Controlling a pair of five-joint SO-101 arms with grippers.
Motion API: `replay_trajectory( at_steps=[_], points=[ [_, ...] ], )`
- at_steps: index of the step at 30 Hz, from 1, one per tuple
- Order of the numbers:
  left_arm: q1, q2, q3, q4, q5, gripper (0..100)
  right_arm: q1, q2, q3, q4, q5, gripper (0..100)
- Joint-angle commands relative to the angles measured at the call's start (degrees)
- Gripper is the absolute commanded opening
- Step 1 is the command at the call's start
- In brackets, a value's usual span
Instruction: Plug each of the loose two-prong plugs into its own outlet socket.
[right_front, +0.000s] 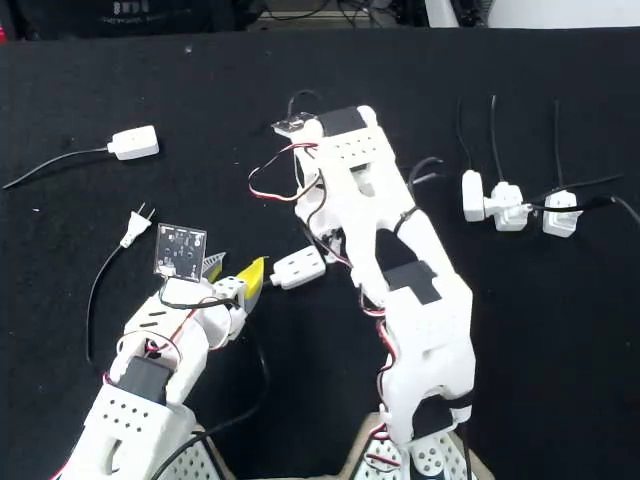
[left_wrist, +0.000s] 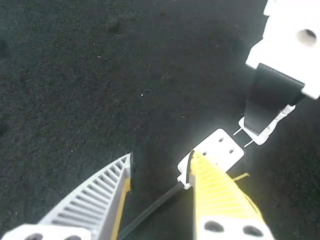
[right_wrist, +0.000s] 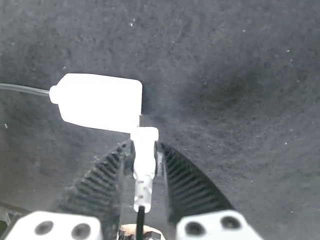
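On the fuzzy black worktop (right_wrist: 240, 75), the right end effector (right_wrist: 144, 150) pinches a small white plug (right_wrist: 145, 160) between ribbed fingers (right_wrist: 107, 175), its metal prongs meeting the rounded, rectangular white socket block (right_wrist: 97, 102). The left end effector (left_wrist: 162, 156) is spread, its ridged yellow finger (left_wrist: 220, 200) near that block

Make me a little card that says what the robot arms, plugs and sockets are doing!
Table: black cloth table
Right gripper: shut on small white two-prong plug
Middle socket: white rectangular outlet socket, held plug's prongs at its face, partly showing
Left gripper: open, yellow finger near the middle socket
Loose plug: white two-prong plug on black cable, lying unplugged at the table's left
Spare socket: white block socket on a cable, far left, nothing plugged in
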Motion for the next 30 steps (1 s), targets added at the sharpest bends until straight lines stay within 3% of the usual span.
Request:
replay_trajectory(
  at_steps=[1, 30],
  points=[
    [0.13, -0.79, -1.36, -1.41, -0.09, 19, 0.62, -2.24, -2.68, 1.93, -0.53, 1.0],
    [0.13, -0.79, -1.45, -1.41, -0.09, 19, -3.52, -0.22, -3.38, 1.49, -5.54, 1.0]
  ],
)
